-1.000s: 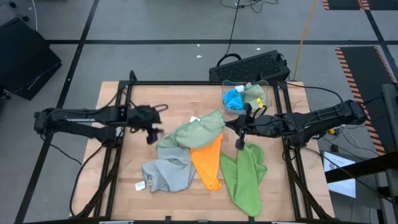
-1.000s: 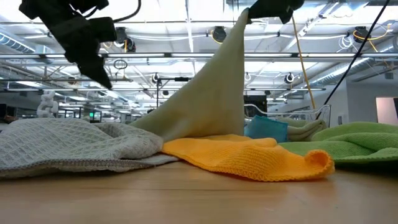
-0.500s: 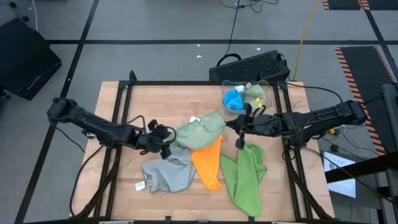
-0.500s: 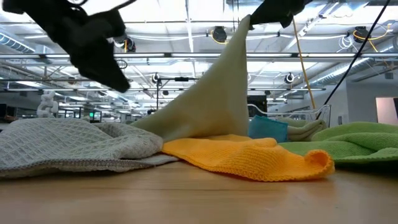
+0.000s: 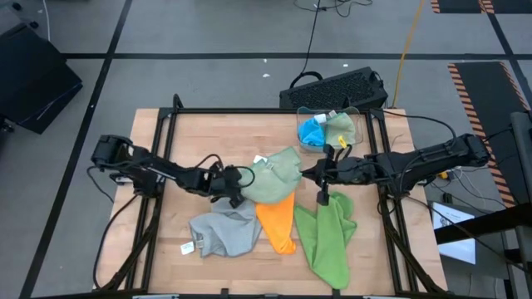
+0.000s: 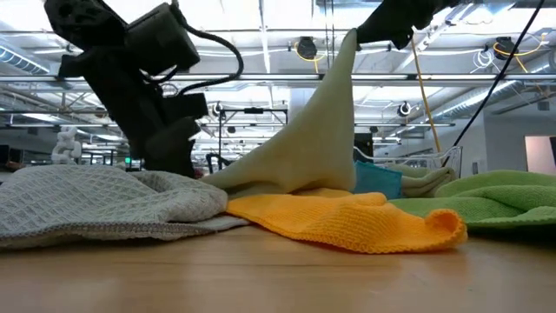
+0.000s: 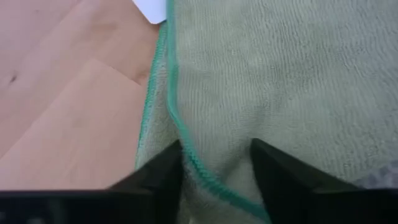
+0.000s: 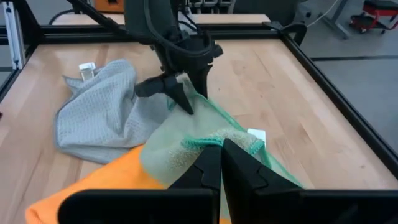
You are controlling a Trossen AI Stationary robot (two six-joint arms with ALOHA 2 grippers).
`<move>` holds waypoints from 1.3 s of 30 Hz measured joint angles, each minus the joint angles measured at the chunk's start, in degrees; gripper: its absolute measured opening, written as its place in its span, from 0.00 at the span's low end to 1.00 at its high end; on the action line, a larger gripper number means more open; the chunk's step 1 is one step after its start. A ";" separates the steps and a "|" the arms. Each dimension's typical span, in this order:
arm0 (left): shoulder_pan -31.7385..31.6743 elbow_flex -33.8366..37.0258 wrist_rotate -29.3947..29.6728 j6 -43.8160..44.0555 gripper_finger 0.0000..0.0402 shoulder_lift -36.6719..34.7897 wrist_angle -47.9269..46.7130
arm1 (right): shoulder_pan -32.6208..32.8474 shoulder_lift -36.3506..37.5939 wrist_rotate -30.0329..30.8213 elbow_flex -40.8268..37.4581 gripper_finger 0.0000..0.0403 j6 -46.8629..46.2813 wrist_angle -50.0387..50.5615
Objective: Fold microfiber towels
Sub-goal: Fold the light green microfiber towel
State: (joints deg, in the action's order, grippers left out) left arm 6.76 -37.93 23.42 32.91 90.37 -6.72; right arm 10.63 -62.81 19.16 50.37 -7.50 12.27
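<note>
Swinging in from the table's left side, the left gripper [image 5: 235, 178] now straddles the sage green towel's [image 5: 274, 170] teal hem, jaws open, while the right gripper [image 5: 320, 172], shut, holds its opposite corner aloft above the orange towel [image 5: 278, 220]. Next: pinch and spread flat.

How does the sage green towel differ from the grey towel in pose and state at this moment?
The sage green towel is lifted at one corner by the right gripper; the grey towel lies slack on the table. The left gripper straddles the sage edge; neither gripper touches the grey one. Both are crumpled, and both carry a white tag.
</note>
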 joint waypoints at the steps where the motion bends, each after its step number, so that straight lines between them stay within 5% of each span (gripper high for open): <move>1: 0.08 0.00 -0.11 -0.80 0.35 0.11 -0.02 | 0.16 0.00 0.00 0.00 0.00 -0.30 0.58; 5: 1.86 0.00 -1.81 -3.28 0.05 -1.49 -0.76 | 2.13 0.00 -0.08 0.00 0.00 -2.35 2.47; 14: 13.31 -0.04 -0.73 -11.15 0.02 -8.68 -1.42 | 9.71 0.00 -2.99 -0.09 0.00 -9.61 4.75; 20: 21.65 -0.04 -2.03 -13.45 0.12 -7.86 1.24 | 13.38 0.00 -3.02 -4.77 0.00 -15.19 0.06; 28: 30.44 0.00 -8.83 -4.48 0.42 -7.76 3.60 | 16.71 0.00 -2.91 -13.55 0.00 -22.84 -8.79; 33: 34.84 0.00 -8.15 0.08 0.59 -7.76 3.51 | 18.06 0.00 -2.68 -16.77 0.00 -26.30 -11.12; 39: 37.00 0.00 0.05 0.88 0.68 -7.76 5.90 | 18.91 -0.10 -2.61 -17.42 0.00 -27.42 -11.10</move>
State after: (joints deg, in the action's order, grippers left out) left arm 43.77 -37.93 23.46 33.79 82.61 -0.82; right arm 29.54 -62.90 16.55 32.95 -34.92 1.17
